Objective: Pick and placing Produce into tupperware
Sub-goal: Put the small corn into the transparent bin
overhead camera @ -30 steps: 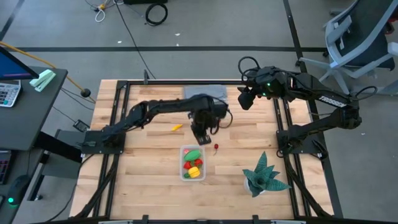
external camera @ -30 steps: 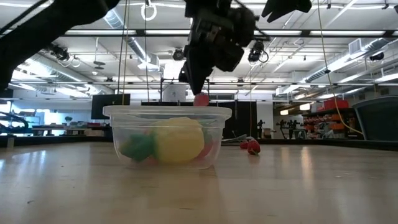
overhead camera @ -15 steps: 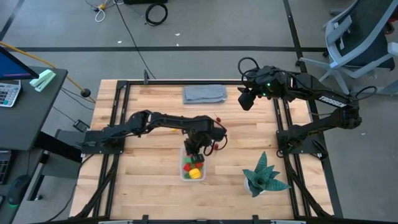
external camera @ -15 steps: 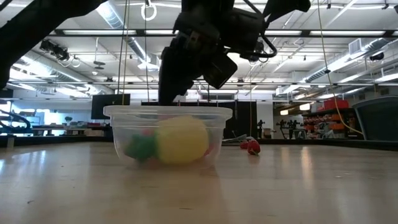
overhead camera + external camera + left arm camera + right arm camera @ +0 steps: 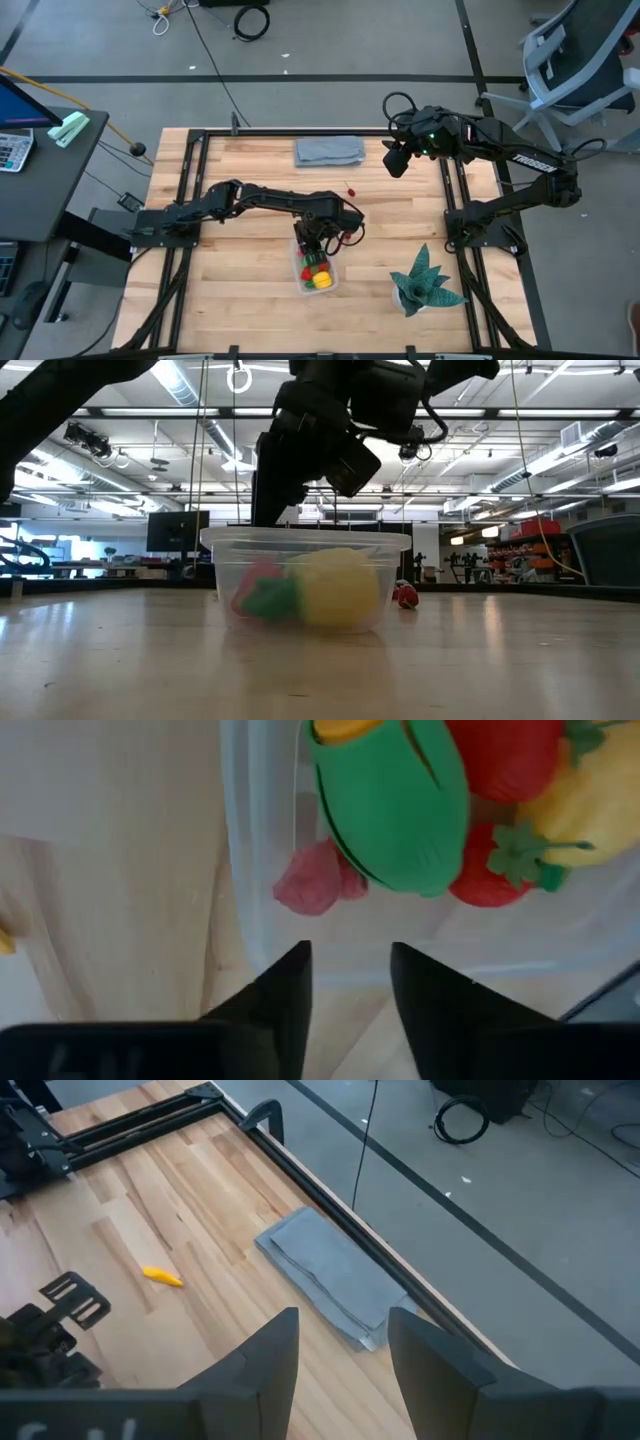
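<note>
hovering over the tupperware (image 5: 318, 270), left hand (image 5: 314, 247) open, holding nothing.

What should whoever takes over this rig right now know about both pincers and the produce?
Left pincer: open, empty, low over the tupperware rim.
Right pincer: open, empty, raised above the grey cloth at the table's far side.
Done: green oblong, strawberries, lemon and a pink piece are in the tub.
Left: yellow-orange sliver and two small red pieces lie on the table.
</note>
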